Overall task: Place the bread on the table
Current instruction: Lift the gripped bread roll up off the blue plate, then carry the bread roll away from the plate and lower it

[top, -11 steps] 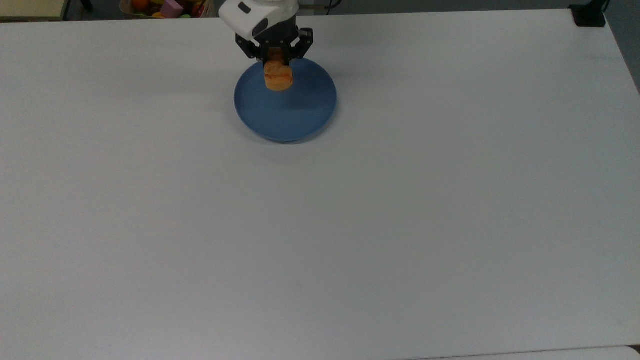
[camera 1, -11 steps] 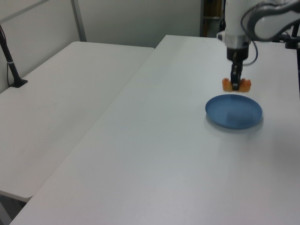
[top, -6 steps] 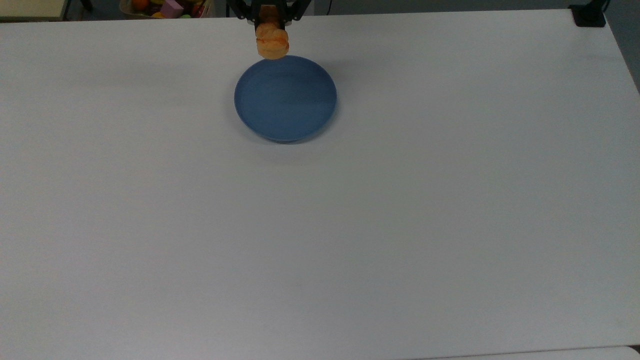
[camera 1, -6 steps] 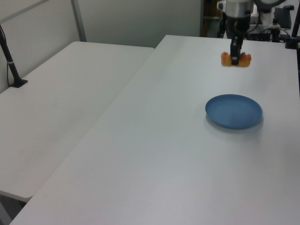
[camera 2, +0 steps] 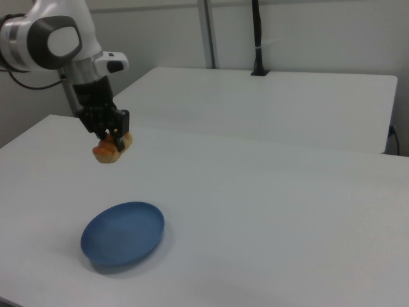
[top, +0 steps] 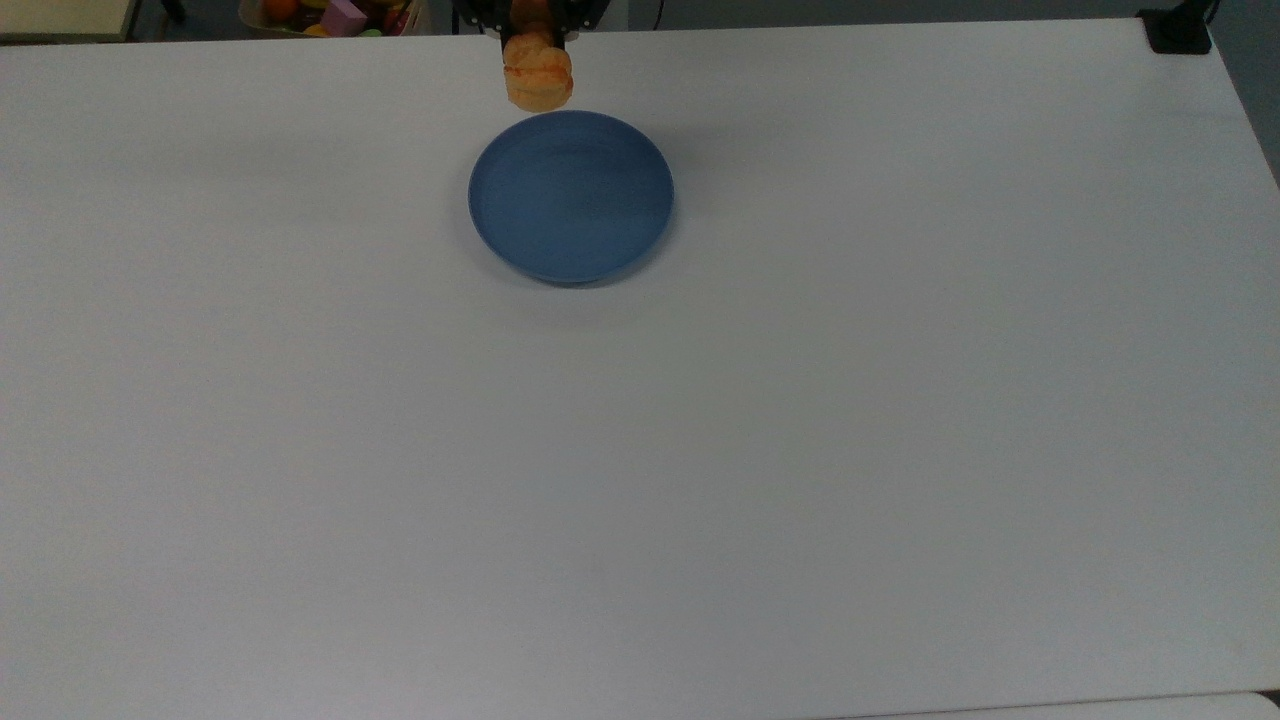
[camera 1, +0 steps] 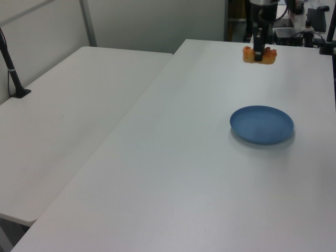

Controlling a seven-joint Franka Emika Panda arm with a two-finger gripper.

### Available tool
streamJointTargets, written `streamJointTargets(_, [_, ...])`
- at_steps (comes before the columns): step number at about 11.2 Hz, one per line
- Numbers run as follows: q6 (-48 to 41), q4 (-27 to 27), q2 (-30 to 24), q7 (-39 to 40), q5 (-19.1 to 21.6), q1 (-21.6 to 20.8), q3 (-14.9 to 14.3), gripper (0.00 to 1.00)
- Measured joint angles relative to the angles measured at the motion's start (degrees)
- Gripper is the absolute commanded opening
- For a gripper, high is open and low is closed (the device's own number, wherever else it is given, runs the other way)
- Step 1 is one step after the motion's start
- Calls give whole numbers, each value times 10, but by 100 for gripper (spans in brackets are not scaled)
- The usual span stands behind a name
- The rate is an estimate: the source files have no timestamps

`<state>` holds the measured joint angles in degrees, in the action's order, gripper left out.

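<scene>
Lifted clear of the blue plate [top: 571,196] since a second ago and carried a little further toward the top view's far edge in the last half second; bread [top: 538,74] now over the table [top: 640,450] just beyond the plate's rim, gripper [top: 532,22] cut off by the frame, fingers pinched on the roll.
Left view: bread [camera 1: 255,54] held in mid-air, long axis across the picture, both ends jutting past the closed fingers [camera 1: 257,51]; arm cropped above.
Right view: roll [camera 2: 112,147] tilted, gripper [camera 2: 110,136] clamped across its middle; plate [camera 2: 122,233] bare below; ridges hard to make out.
</scene>
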<state>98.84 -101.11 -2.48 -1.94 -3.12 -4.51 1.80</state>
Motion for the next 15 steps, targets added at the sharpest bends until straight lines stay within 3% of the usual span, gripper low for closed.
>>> streamJointTargets(6, [30, 146, 149, 0, 0, 1, -18, 41])
streamJointTargets(12, [192, 178, 269, 0, 0, -2, -19, 41])
streamJointTargets(15, [266, 197, 325, -38, 0, -9, -18, 41])
